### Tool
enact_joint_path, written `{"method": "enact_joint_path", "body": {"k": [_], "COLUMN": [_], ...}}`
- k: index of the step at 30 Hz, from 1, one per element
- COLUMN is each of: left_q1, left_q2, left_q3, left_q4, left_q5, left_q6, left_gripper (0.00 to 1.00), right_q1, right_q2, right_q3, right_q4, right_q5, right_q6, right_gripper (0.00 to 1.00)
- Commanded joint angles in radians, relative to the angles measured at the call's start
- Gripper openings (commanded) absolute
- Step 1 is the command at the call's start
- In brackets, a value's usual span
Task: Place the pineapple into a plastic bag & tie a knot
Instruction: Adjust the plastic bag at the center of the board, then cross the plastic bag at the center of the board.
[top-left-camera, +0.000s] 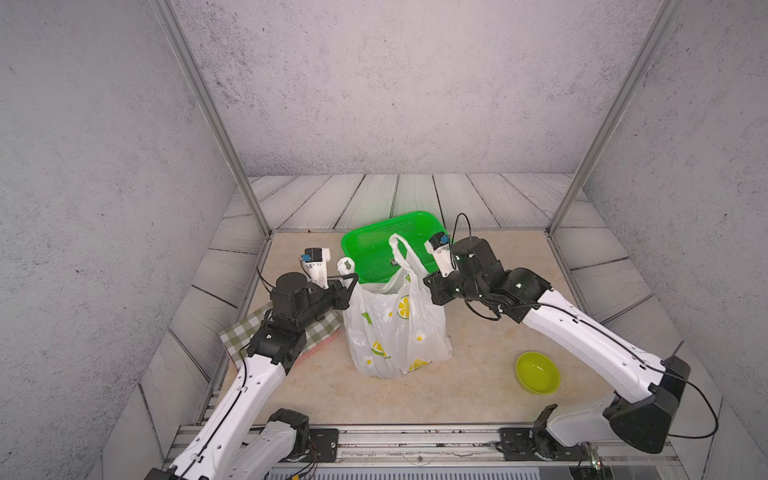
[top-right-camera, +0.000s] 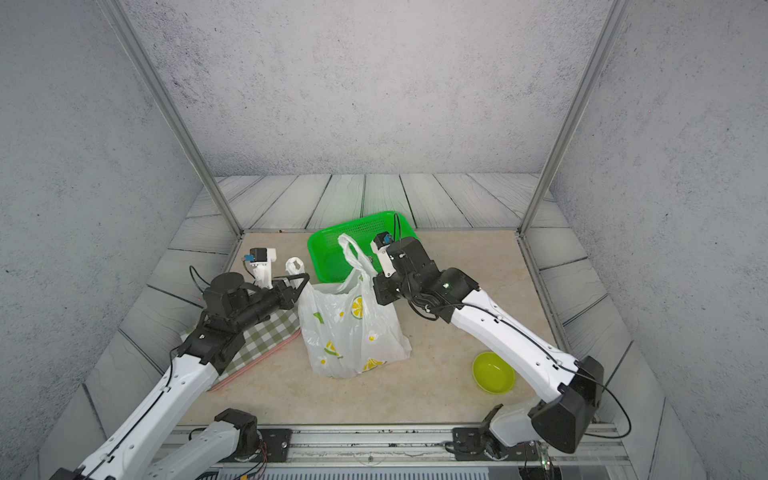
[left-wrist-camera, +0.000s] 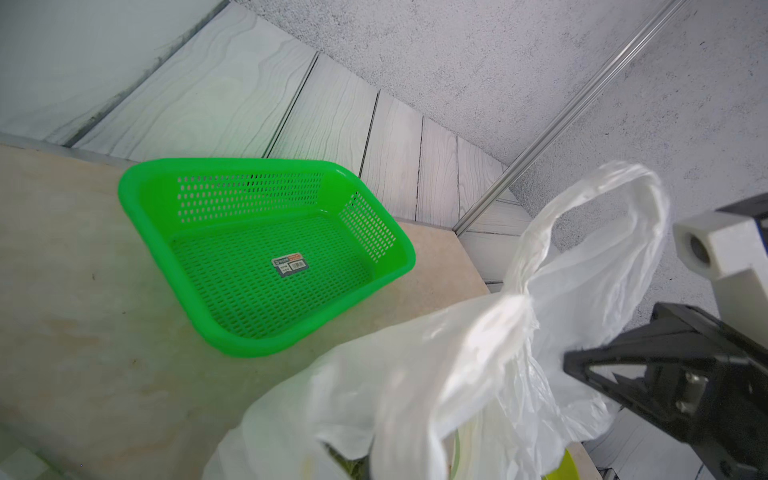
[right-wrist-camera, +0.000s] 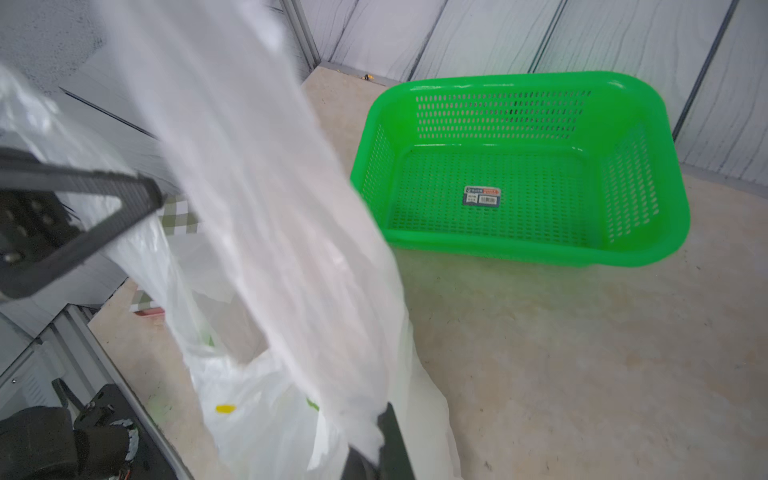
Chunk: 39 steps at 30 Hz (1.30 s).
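Your left tool (top-left-camera: 352, 281) closed, pinching one loop handle (top-left-camera: 341, 269) of thin translucent white lemon-printed plastic bag (top-left-camera: 395, 328). Your right tool (top-left-camera: 428, 286) closed on opposite handle (top-left-camera: 395, 238). Bag upright mid beige surface (top-left-camera: 478, 332), handles apart, not yet tied; green perforated plastic basket (top-left-camera: 374, 243) just behind.

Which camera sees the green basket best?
The right wrist view: the green basket looks big and sharp, sticker clear. The left wrist view shows it whole, but slanted. In both top views it is small, partly behind the plastic bag.
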Motion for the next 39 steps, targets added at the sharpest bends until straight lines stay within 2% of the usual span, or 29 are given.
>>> {"method": "enact_joint_path", "body": {"k": [1, 6, 8, 13, 16, 18, 24, 31, 39], "left_q1": [0.006, 0.002, -0.006, -0.015, -0.015, -0.015, -0.015, -0.015, -0.018], "left_q2": [0.047, 0.13, 0.148, 0.098, 0.078, 0.077, 0.084, 0.086, 0.089], "left_q3": [0.084, 0.142, 0.132, 0.038, 0.019, 0.02, 0.022, 0.022, 0.013], "left_q4": [0.041, 0.069, 0.083, 0.117, 0.117, 0.115, 0.127, 0.127, 0.147], "left_q5": [0.097, 0.27, 0.313, 0.289, 0.286, 0.294, 0.298, 0.301, 0.305], "left_q6": [0.035, 0.019, 0.001, -0.019, -0.023, -0.024, -0.029, -0.035, -0.053], "left_gripper": [0.0, 0.0, 0.0, 0.0, 0.0, 0.0, 0.0, 0.0, 0.0], "right_q1": [0.002, 0.002, 0.0, 0.001, -0.001, -0.008, -0.015, -0.015, -0.016], "right_q2": [-0.051, -0.068, -0.065, -0.103, -0.122, -0.114, 0.002, 0.297, 0.62], "right_q3": [-0.075, -0.148, -0.147, -0.096, -0.032, 0.023, 0.211, 0.571, 0.941], "right_q4": [-0.006, 0.002, -0.002, -0.022, -0.053, -0.077, -0.105, -0.222, -0.369], "right_q5": [0.031, 0.071, 0.077, 0.127, 0.191, 0.221, 0.198, 0.154, 0.302], "right_q6": [0.058, 0.043, 0.03, -0.013, -0.049, -0.072, -0.117, -0.156, -0.222], "right_gripper": [0.0, 0.0, 0.13, 0.61, 0.78, 0.85, 0.86, 0.86, 0.88]}}
